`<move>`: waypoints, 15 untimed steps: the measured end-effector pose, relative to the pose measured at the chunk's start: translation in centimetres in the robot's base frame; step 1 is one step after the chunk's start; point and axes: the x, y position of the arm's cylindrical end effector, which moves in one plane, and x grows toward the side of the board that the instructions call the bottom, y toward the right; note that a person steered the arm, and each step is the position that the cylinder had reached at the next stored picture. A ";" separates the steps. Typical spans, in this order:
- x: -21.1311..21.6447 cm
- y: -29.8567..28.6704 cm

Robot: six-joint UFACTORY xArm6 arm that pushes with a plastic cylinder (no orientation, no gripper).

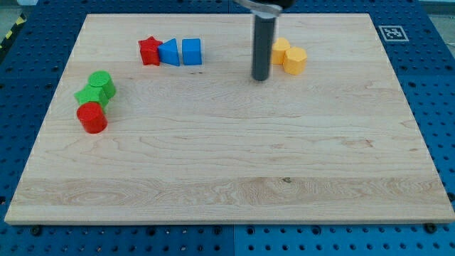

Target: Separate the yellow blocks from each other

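Note:
Two yellow blocks touch each other near the view's top, right of centre: one point(281, 50) partly hidden behind my rod, and a yellow hexagon point(295, 60) to its lower right. My tip point(261, 77) rests on the board just left of and slightly below the yellow pair, close to them; I cannot tell whether it touches them.
A red star point(149, 51), a blue triangle point(169, 52) and a blue cube point(191, 51) stand in a row at the top left. A green cylinder point(102, 84), another green block point(88, 96) and a red cylinder point(92, 117) cluster at the left edge of the wooden board point(227, 178).

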 end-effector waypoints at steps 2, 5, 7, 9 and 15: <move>-4.2 2.9; -9.4 5.9; -8.5 5.7; -8.3 0.5; -8.7 -1.9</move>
